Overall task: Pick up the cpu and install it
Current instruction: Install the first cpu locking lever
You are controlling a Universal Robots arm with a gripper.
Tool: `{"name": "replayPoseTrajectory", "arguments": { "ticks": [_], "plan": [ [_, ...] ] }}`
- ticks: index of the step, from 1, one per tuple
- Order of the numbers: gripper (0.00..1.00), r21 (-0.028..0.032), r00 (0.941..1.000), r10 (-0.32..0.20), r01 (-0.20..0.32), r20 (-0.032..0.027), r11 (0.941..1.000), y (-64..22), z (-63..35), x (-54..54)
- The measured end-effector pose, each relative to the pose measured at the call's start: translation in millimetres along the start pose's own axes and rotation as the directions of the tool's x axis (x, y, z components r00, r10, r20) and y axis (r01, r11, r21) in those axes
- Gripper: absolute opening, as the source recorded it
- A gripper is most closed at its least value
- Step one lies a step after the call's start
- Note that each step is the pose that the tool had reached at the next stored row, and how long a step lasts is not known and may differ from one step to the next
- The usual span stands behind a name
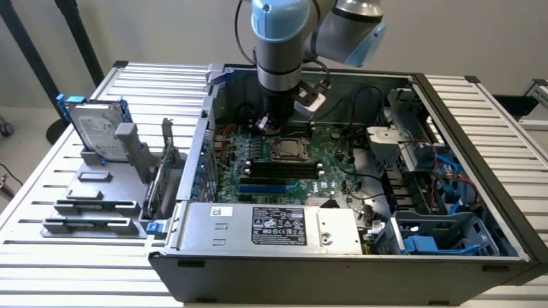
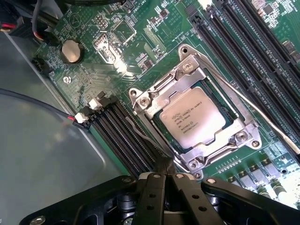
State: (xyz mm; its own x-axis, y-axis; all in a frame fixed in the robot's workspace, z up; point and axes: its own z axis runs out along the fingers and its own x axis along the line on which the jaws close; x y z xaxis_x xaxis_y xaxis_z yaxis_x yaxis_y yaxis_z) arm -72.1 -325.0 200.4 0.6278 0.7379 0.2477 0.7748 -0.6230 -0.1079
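End effector (image 2: 164, 180) closed, pointing down

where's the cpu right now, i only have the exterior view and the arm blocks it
Observer: The cpu sits in the socket frame on the motherboard, printed side up.
Operator: is the gripper holding it
Observer: No. The gripper is shut with nothing between its fingers, just beside the socket.
Operator: is the retention lever clamped down
Observer: A thin metal lever runs along one side of the frame; whether it is latched I cannot tell.
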Motion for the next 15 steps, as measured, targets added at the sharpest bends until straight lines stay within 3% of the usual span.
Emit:
{"name": "replayPoseTrajectory", "arguments": {
  "ticks": [15],
  "plan": [
    [0.11, -0.0050, 1.0000, -0.001, 0.001, 0.0062, 1.0000, 3.8, 1.4, 4.2]
  ]
}}
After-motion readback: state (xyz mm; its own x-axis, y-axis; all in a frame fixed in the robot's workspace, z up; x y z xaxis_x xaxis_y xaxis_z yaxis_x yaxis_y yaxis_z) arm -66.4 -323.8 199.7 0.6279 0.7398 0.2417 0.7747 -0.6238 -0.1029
